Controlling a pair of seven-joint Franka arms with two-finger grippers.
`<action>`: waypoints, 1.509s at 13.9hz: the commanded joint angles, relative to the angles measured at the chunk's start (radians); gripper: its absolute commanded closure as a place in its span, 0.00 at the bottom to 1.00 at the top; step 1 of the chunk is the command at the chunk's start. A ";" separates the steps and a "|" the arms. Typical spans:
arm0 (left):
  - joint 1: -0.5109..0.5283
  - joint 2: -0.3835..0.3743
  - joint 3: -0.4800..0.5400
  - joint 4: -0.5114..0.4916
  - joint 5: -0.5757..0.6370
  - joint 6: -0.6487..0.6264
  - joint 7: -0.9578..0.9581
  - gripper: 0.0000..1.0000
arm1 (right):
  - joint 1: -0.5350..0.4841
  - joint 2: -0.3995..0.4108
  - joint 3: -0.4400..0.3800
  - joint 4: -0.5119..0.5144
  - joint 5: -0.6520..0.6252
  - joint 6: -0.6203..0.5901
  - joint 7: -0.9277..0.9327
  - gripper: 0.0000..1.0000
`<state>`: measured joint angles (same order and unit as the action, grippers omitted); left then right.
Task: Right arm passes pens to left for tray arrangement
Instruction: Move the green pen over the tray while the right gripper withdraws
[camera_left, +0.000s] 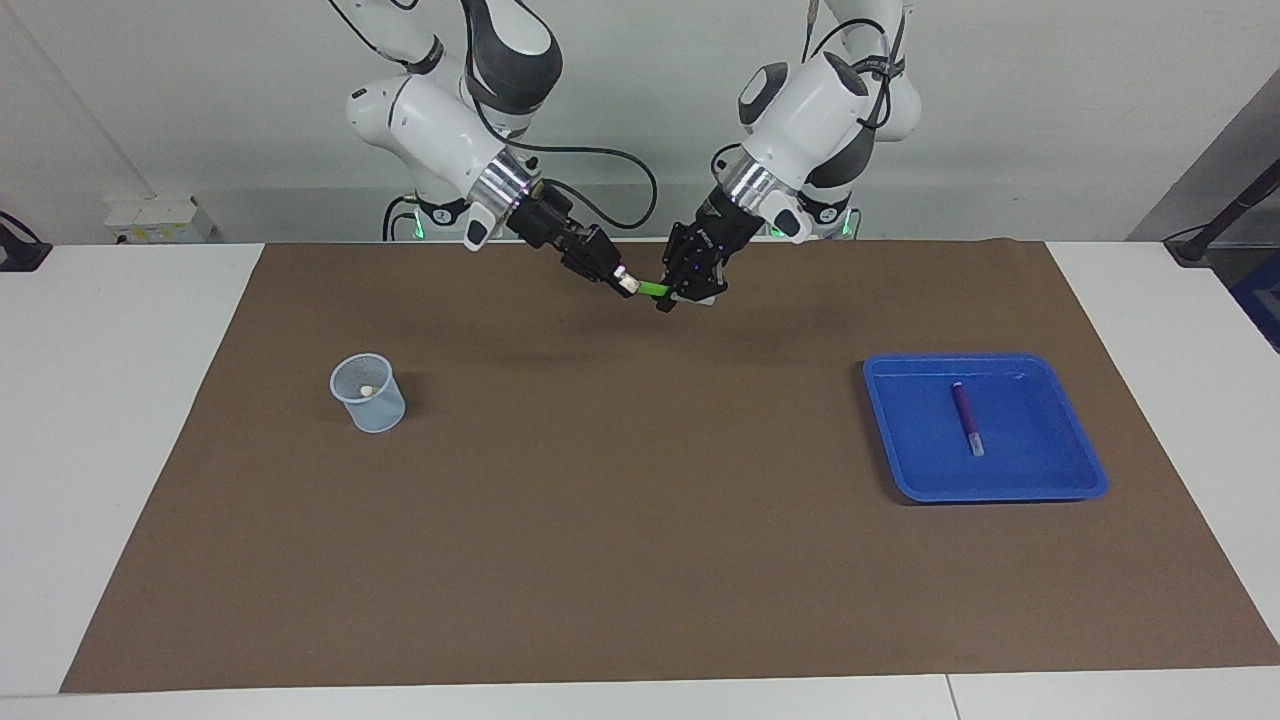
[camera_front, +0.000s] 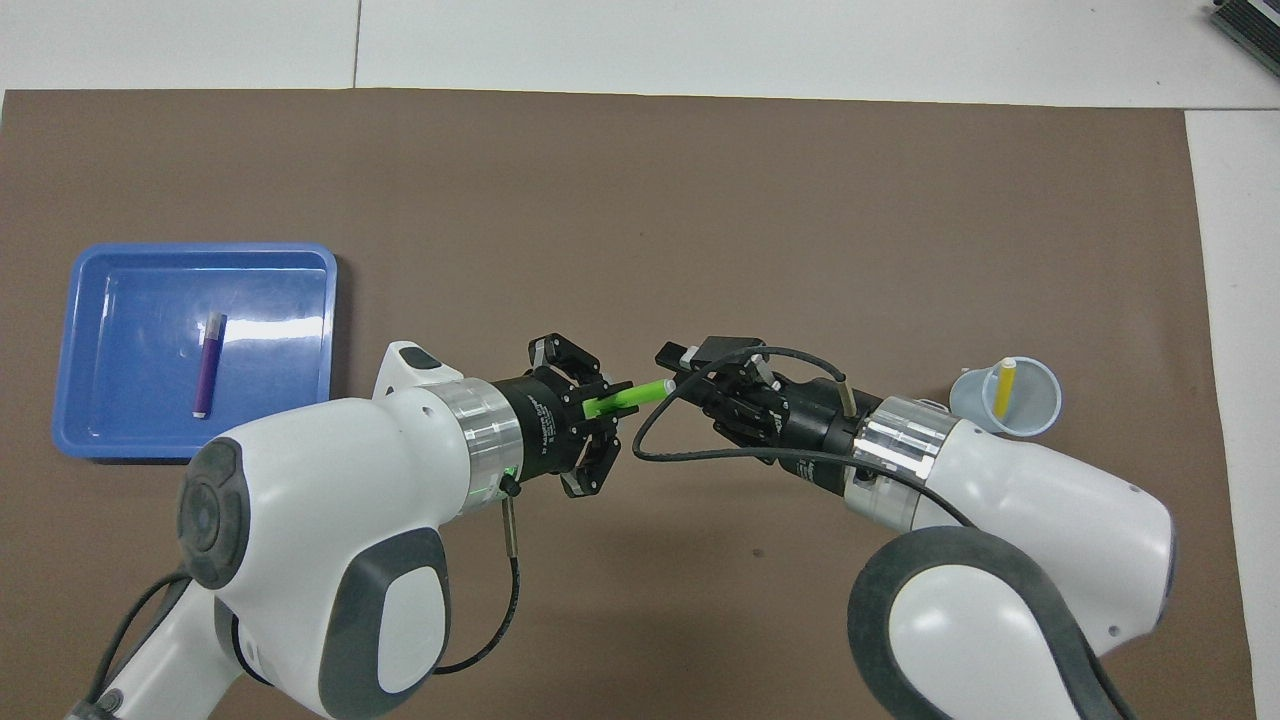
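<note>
Across the brown mat (camera_left: 640, 520), I am watching a handover in mid-air, over the strip of mat nearest the robots. My left arm (camera_front: 330, 560) and right arm (camera_front: 1010, 560) are reaching toward each other so their black tools are meeting over the middle, which I judge is the spot both can reach.

Toward the left arm's end, the blue tray (camera_left: 1085, 470) is lying flat with the purple pen (camera_left: 966, 417) already inside, its pale end pointing away from the robots. Toward the right arm's end, the pale mesh cup (camera_front: 1040, 420) is keeping the yellow pen (camera_front: 1004, 388) upright for an easy pick.

My left gripper (camera_front: 598, 408) is clamped on the green pen (camera_front: 632, 395). The pen's long axis is running gripper to gripper, roughly level, its pale tip facing the right gripper (camera_front: 683, 370). The overhead view is showing that tip just clear of the right gripper, though I cannot tell how wide those fingers are standing. I judge the pass is nearly done.
</note>
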<state>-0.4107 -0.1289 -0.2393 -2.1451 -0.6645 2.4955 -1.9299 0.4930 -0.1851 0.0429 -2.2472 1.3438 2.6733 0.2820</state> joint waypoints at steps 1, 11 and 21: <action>0.003 -0.029 0.002 -0.013 -0.006 -0.029 0.012 1.00 | -0.005 -0.011 0.003 0.001 0.002 0.000 0.003 0.00; 0.205 -0.060 0.006 -0.006 0.005 -0.364 0.558 1.00 | -0.286 -0.008 -0.001 0.063 -0.769 -0.602 -0.266 0.00; 0.533 -0.067 0.015 0.065 0.322 -0.779 1.363 1.00 | -0.491 0.055 -0.001 0.054 -1.290 -0.581 -1.041 0.00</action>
<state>0.0877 -0.1834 -0.2176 -2.0867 -0.3993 1.7638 -0.6803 0.0238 -0.1564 0.0282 -2.1909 0.0963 2.0600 -0.7152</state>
